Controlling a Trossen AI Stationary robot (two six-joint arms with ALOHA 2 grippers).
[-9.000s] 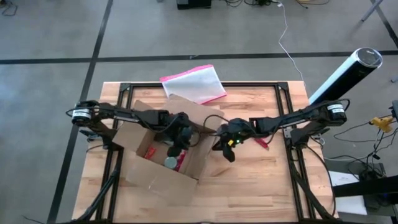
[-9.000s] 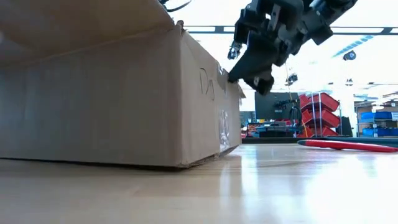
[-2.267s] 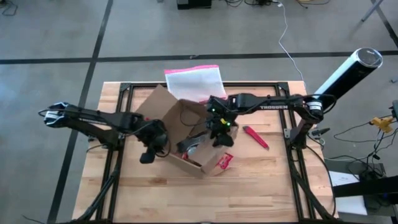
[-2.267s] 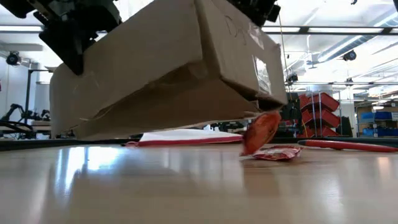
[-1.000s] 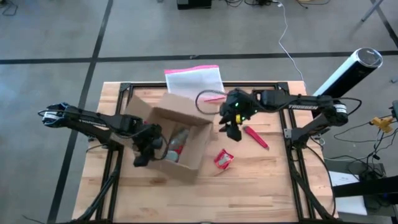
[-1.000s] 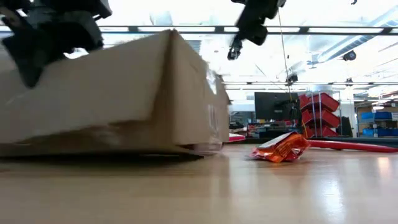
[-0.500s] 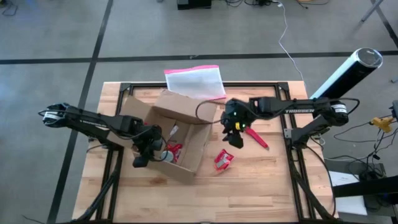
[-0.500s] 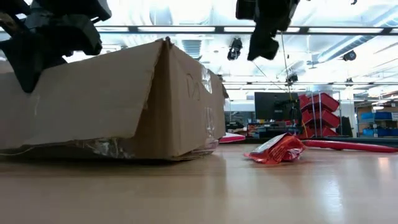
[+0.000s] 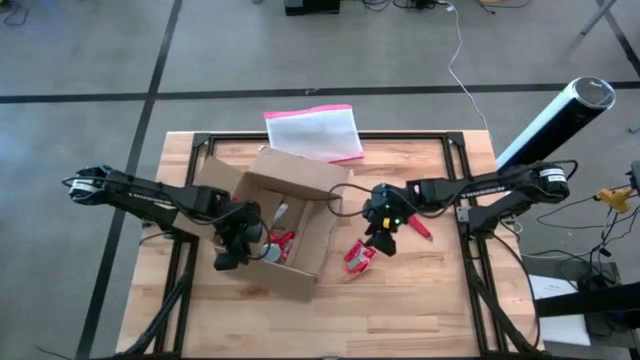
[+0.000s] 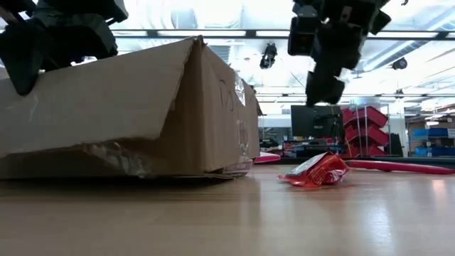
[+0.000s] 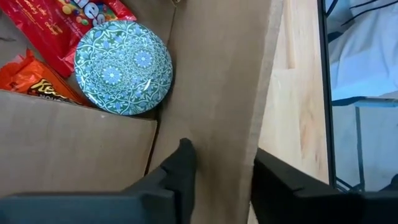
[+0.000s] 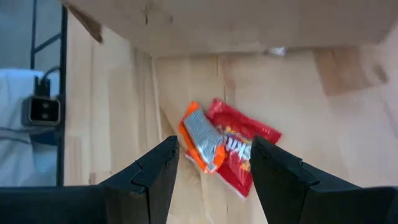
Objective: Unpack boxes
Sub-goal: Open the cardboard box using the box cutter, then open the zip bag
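From above, the cardboard box [image 9: 283, 225] sits left of the worktop's [image 9: 430, 300] middle, flaps open. The left pincer [image 9: 232, 243] straddles its front wall. The right pincer [image 9: 383, 240] hangs just right of the box, directly over the snack packets [image 9: 358, 257].

At worktop level, the packets [image 10: 313, 171] lie below that pincer [image 10: 324, 89], apart from it.

The left wrist view shows fingers [image 11: 181, 171] straddling the box wall [image 11: 217, 112], one inside, one outside, near a patterned tin [image 11: 122, 66].

The right wrist view shows its fingers [image 12: 152, 174] spread wide and empty, packets [image 12: 227, 146] between them, long axis slanting across the gap.
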